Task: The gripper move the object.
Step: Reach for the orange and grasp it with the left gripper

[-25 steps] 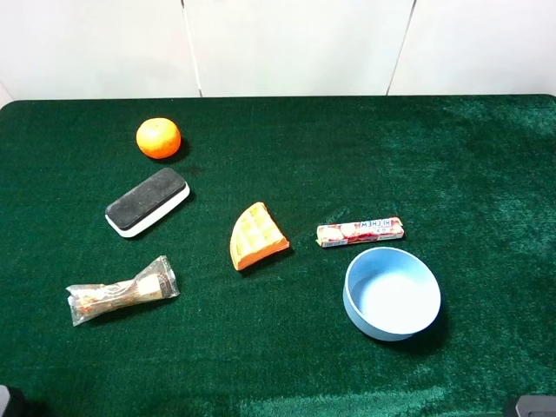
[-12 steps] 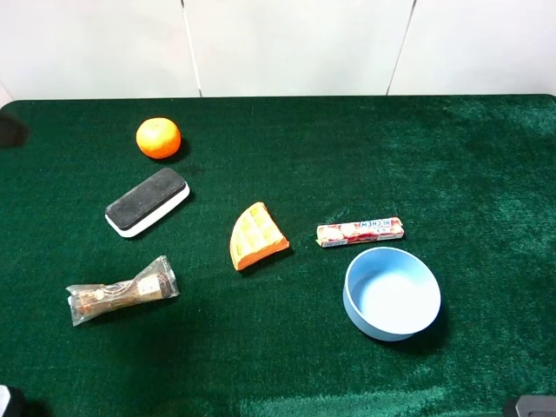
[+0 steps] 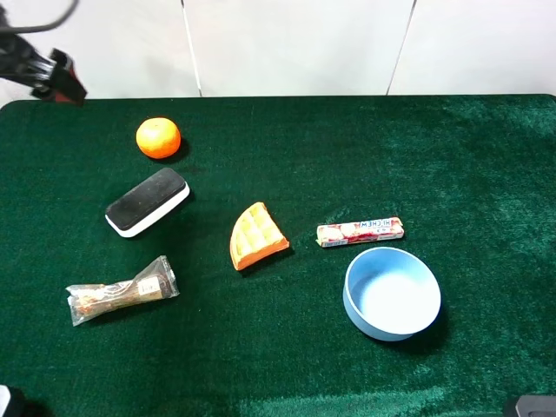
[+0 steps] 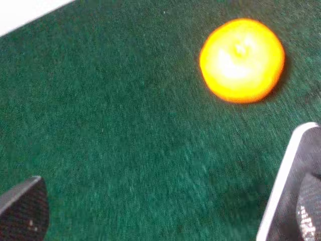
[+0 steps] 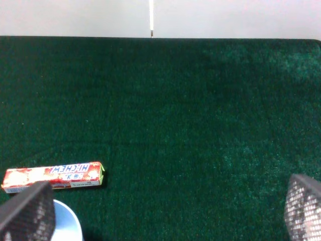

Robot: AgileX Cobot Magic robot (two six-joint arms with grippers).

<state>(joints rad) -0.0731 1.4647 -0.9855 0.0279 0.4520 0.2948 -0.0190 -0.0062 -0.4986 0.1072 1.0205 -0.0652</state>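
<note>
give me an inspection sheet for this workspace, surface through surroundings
surface: dark green velvety table cloth
job's things: small round bright-orange fruit, at the far left of the cloth, untouched
clutter: black-and-white board eraser, flat orange waffle-patterned wedge, red-and-white candy stick pack, empty light blue plastic bowl, clear-wrapped snack bar
grippers: left gripper in the air over the far left corner, apart from the fruit, jaws open and holding nothing; right gripper jaws open and holding nothing
cables: thin dark cable arching above the left gripper
surroundings: white panelled wall behind the table
</note>
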